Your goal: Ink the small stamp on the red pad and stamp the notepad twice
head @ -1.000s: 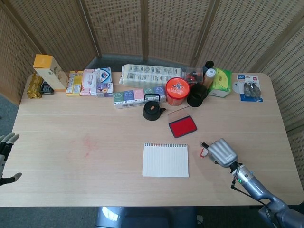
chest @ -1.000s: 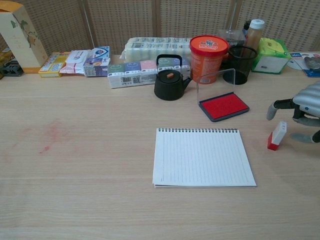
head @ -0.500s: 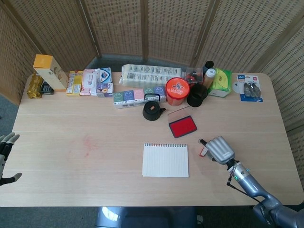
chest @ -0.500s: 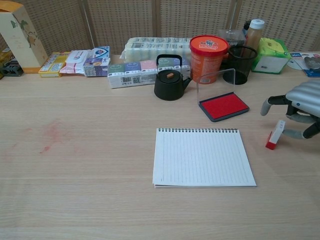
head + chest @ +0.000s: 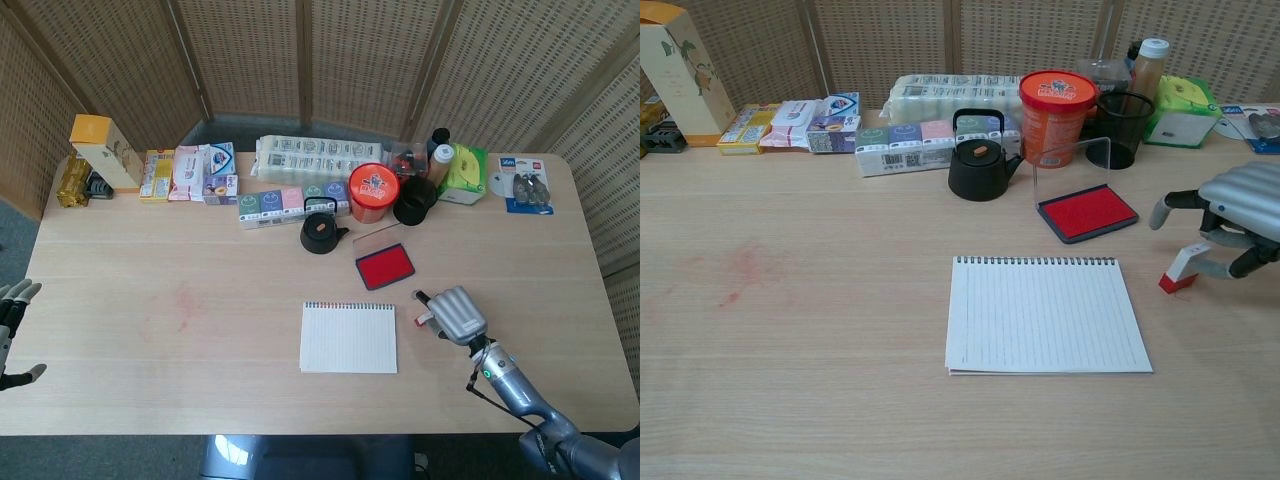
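The small stamp [image 5: 1180, 268], white with a red base, rests tilted on the table, touched by my right thumb. It is right of the notepad [image 5: 1044, 314] and in front of the red ink pad [image 5: 1087, 212]. From the head view, the right hand [image 5: 455, 313] covers most of the stamp [image 5: 424, 320], to the right of the blank notepad [image 5: 348, 337] and the red pad [image 5: 385, 265]. My left hand [image 5: 12, 312] shows at the far left edge, fingers apart, holding nothing.
The pad's clear lid [image 5: 1072, 168] stands upright behind it. A black kettle [image 5: 978, 158], an orange tub [image 5: 1057, 103] and a black mesh cup [image 5: 1124, 128] stand behind the pad. Boxes and packets [image 5: 200, 172] line the back edge. A faint red smudge [image 5: 182, 297] marks the table at left.
My right hand pushed the stamp a little left along the table and toward the red pad. The left hand has not moved.
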`<state>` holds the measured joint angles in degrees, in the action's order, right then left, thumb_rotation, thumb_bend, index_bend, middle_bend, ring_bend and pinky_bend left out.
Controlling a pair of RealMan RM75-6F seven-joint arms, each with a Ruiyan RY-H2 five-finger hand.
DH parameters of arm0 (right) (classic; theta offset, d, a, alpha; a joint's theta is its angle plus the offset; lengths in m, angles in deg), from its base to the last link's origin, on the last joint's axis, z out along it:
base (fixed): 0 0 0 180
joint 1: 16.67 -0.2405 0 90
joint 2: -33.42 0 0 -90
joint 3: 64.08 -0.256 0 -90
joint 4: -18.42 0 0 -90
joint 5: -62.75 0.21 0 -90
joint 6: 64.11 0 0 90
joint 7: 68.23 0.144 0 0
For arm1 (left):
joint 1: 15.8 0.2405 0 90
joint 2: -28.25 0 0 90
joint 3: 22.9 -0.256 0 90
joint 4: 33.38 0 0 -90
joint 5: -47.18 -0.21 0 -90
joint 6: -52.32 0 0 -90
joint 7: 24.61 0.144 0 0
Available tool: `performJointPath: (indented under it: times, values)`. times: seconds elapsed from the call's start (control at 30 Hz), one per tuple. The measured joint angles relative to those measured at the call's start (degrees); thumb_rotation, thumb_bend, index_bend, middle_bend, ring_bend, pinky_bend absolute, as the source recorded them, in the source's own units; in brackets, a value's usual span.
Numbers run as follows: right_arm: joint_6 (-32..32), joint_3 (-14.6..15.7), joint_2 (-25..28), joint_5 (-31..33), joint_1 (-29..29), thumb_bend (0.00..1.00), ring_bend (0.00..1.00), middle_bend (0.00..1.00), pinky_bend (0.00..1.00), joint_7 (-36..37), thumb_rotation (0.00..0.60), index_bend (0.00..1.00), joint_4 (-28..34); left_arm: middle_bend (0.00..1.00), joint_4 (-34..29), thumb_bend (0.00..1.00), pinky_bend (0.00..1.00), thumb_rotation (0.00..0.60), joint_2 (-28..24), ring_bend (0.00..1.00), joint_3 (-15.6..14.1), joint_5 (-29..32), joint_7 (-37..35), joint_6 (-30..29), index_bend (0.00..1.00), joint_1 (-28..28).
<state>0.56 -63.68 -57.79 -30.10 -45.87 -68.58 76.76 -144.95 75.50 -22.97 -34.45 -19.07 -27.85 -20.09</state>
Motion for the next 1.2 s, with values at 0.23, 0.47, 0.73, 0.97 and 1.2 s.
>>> performJointPath:
  times: [0.23,0.47,0.73,0.97,1.2]
  values:
    - [-0.2,-0.5,-0.8,1.0,0.0,0.37,1.00,0.93,1.00,-0.8,0.600,0.29,0.6,0.00,0.0,0.00,0.00,0.600,-0.2,0.00,-0.1,-0.3,-0.4,-0.3,0.00,0.2]
    - [-0.7,-2.1,-1.8,3.9,0.1,0.37,1.00,0.93,1.00,-3.0,0.600,0.28,1.8,0.00,0.0,0.00,0.00,0.600,-0.3,0.00,-0.1,-0.6,-0.7,-0.5,0.00,0.2]
    - [-1.5,-2.8,-1.5,6.5,0.9,0.37,1.00,0.93,1.00,-5.1,0.600,0.28,5.1,0.00,0.0,0.00,0.00,0.600,-0.4,0.00,-0.2,-0.5,-0.8,-0.3,0.00,0.3]
    - [-1.0,-2.5,1.8,7.1,1.9,0.36,1.00,0.93,1.00,-5.2,0.600,0.31,10.9,0.00,-0.2,0.00,0.00,0.600,-0.4,0.00,-0.3,-0.6,-0.5,-0.2,0.00,0.3]
    - [-2.4,-3.7,4.3,10.2,2.0,0.36,1.00,0.93,1.00,-5.5,0.600,0.35,13.7,0.00,-0.5,0.00,0.00,0.600,-0.4,0.00,-0.4,-0.9,-0.5,-0.3,0.00,0.3]
